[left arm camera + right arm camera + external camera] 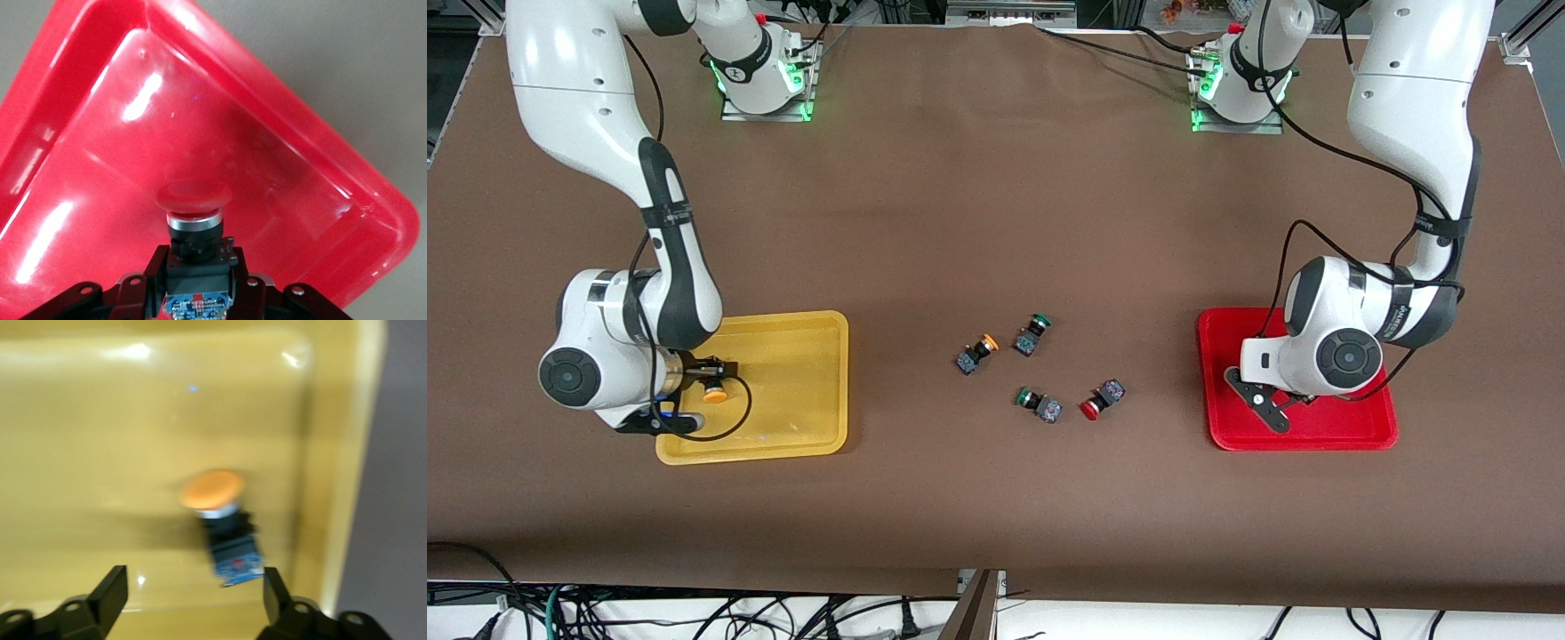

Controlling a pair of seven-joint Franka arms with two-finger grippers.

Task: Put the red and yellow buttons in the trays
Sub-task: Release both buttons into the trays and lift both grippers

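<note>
My left gripper [199,270] is shut on the dark body of a red button [194,195], over the red tray [80,100]. In the front view its fingers show below the wrist, over the same red tray [1369,431]. My right gripper [193,580] is open over the yellow tray [100,420]. A yellow button [212,489] is just ahead of the spread fingers, close to one and gripped by neither. It shows in the front view [714,391] in the yellow tray [800,373]. A second yellow button [977,353] and a second red button [1101,400] lie loose at mid-table.
Two green-capped switches [1032,333] [1038,402] lie among the loose buttons at mid-table. Bare brown table surrounds the group and separates it from both trays.
</note>
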